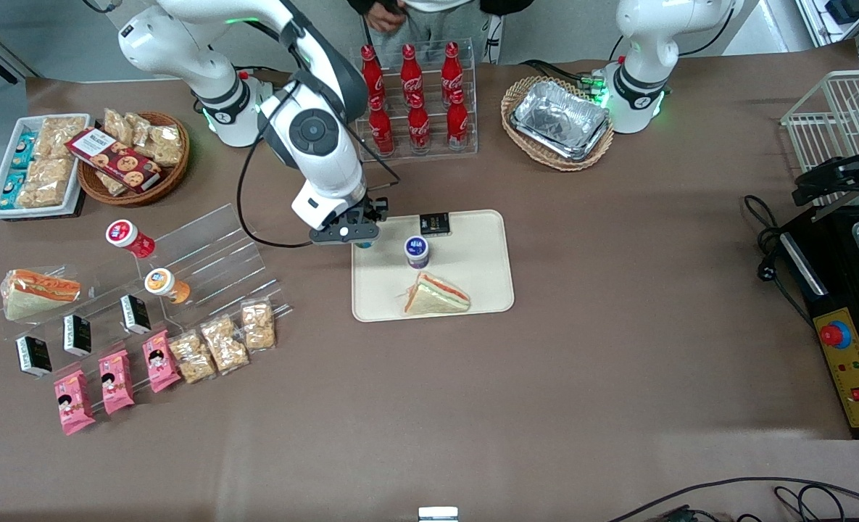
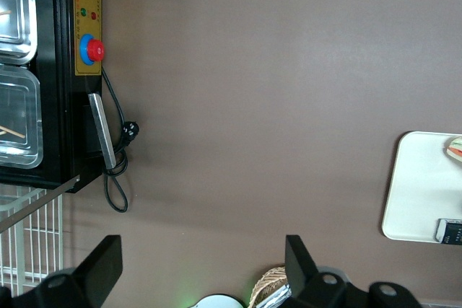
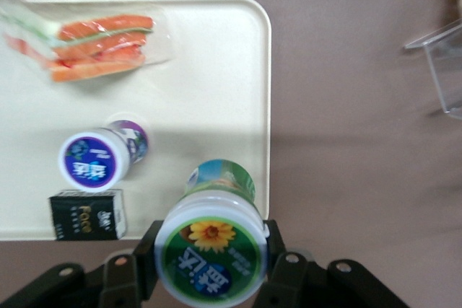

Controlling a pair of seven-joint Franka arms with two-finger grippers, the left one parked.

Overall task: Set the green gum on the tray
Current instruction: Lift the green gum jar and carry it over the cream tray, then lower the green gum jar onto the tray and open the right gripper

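Note:
My right gripper is shut on the green gum, a small bottle with a green lid bearing a sunflower and a teal-green body. It holds the bottle upright over the edge of the beige tray that lies toward the working arm's end. In the front view only a sliver of the green gum shows under the hand, at the tray's edge. The bottle hangs high above the tray.
On the tray are a blue-purple-lidded gum bottle, a wrapped sandwich and a small black box. An acrylic rack with orange- and red-lidded bottles and snack packs lies toward the working arm's end. Cola bottles stand farther from the camera.

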